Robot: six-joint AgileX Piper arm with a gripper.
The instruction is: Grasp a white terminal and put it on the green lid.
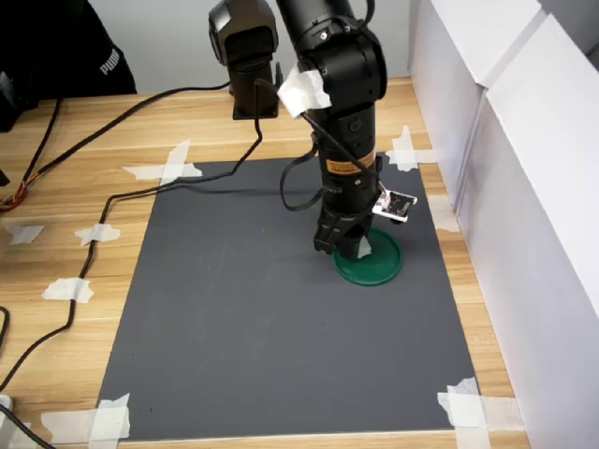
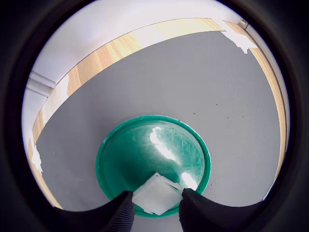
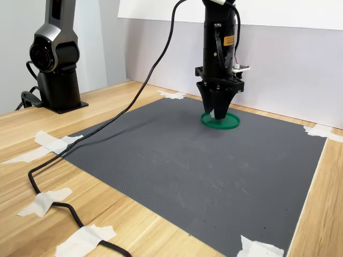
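The gripper (image 2: 155, 205) is pinching the white terminal (image 2: 157, 193) between its two dark fingers (image 2: 119, 210), and the wrist view is showing the little block sitting squarely in that grip, over the inside of the green lid (image 2: 140, 154). In both exterior views the arm is standing almost vertical above the lid (image 1: 379, 267), which is lying flat on the dark grey mat (image 1: 253, 327) toward the first exterior view's right, close to the white wall panels (image 1: 524, 187). Whether the terminal is already touching the lid's surface or hanging just above it, I cannot tell (the fingers are hiding its underside in every view). The placing step is looking nearly done; what is remaining, in my judgement, is the release. The risk is not sitting in where the block is hovering: it is over roughly the middle of the disc, not its rim, so a terminal let go here should land inside the raised rim. A release from height could still make so light a piece bounce on the glossy plastic.
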